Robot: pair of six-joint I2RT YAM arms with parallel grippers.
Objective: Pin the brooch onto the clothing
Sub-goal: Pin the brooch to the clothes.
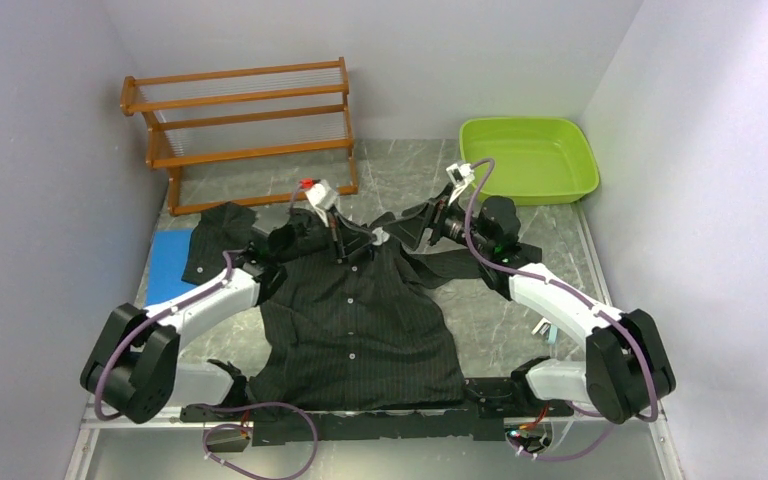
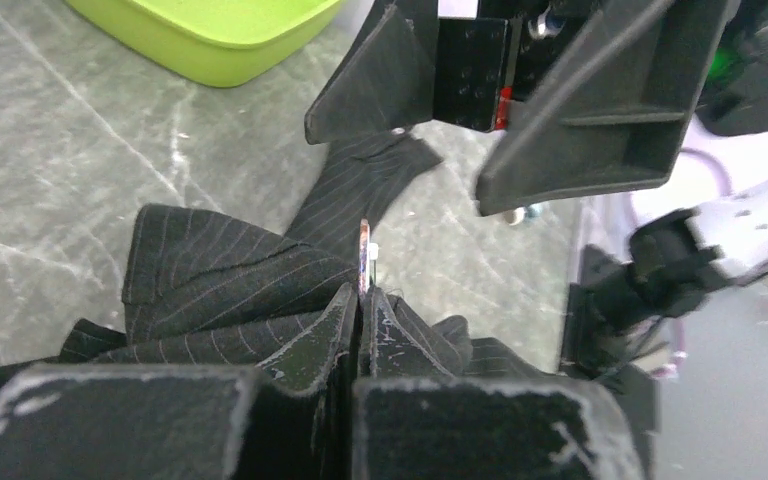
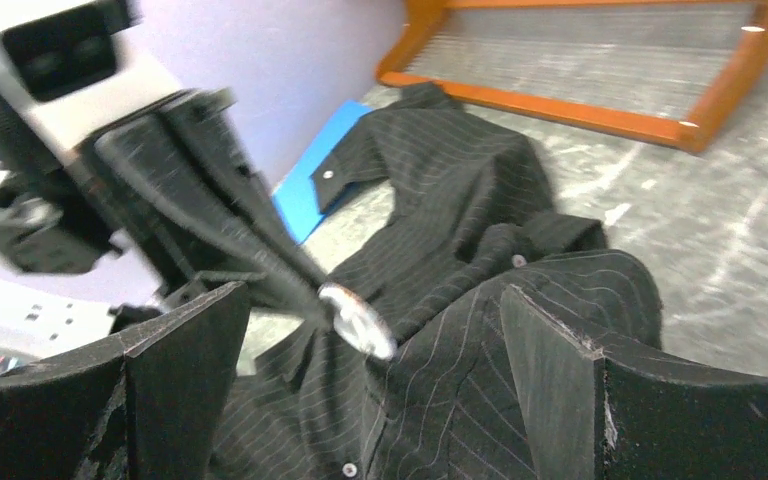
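Here, the left hand [image 2: 362, 312] is clamped on the brooch [image 3: 357, 320], held at the collar end of the clothing [image 1: 360, 320] spread on the surface [image 1: 500, 320]. The right hand [image 1: 412, 224] gapes opposite. The pin probably needs taut fabric behind it.
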